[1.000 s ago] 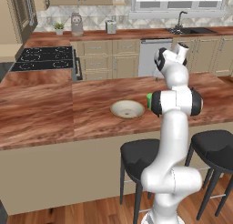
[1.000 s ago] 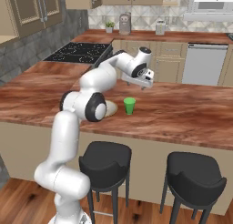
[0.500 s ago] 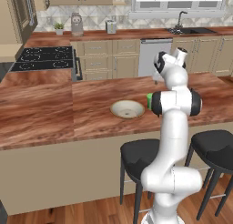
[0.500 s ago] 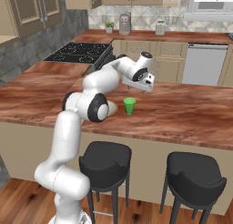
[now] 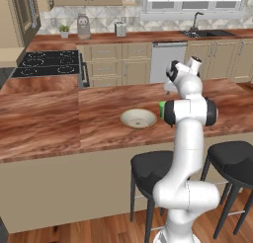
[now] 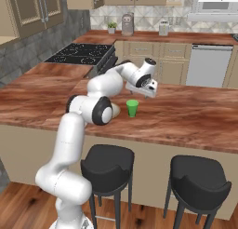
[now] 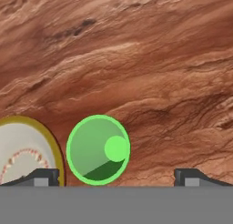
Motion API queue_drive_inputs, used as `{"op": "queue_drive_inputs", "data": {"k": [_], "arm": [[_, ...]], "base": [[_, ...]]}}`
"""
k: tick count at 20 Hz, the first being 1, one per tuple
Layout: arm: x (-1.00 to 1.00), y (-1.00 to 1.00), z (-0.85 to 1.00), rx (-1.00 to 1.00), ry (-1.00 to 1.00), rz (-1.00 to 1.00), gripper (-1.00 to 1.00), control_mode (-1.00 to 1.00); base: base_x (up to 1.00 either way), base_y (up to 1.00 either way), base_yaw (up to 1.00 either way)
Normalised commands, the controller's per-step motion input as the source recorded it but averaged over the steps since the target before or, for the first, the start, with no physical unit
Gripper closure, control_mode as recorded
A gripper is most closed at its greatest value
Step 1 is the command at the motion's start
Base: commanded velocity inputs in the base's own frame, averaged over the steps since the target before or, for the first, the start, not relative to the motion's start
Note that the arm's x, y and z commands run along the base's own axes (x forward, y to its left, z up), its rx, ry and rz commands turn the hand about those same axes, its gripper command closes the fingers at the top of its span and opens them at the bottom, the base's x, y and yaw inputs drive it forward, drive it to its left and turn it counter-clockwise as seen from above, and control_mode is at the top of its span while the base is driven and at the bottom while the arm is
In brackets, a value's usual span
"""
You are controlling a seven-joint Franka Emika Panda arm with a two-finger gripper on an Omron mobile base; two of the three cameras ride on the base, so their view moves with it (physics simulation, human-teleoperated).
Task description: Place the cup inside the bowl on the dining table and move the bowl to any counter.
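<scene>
My gripper hangs wide open and empty above the dining table, the upright cup sitting below between my fingertips, nearer the left one, just beside the bowl.

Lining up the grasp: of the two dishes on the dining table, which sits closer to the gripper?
The green cup. It stands upright just below the open gripper, between it and the wider, shallow bowl beside it.
</scene>
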Motion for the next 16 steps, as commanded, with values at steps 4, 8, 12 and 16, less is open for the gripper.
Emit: {"op": "queue_drive_inputs", "data": {"k": [4,8,12,16], "arm": [[0.09,0.00,-0.22,0.01,0.00,0.00,-1.00,-1.00],[0.04,0.00,-0.22,0.01,0.00,0.00,-1.00,-1.00],[0.04,0.00,-0.26,0.00,0.00,0.00,-1.00,-1.00],[0.05,0.00,-0.24,0.00,0.00,0.00,-1.00,-1.00]], "base": [[0.00,0.00,0.00],[0.00,0.00,0.00],[0.00,0.00,0.00],[0.00,0.00,0.00]]}}
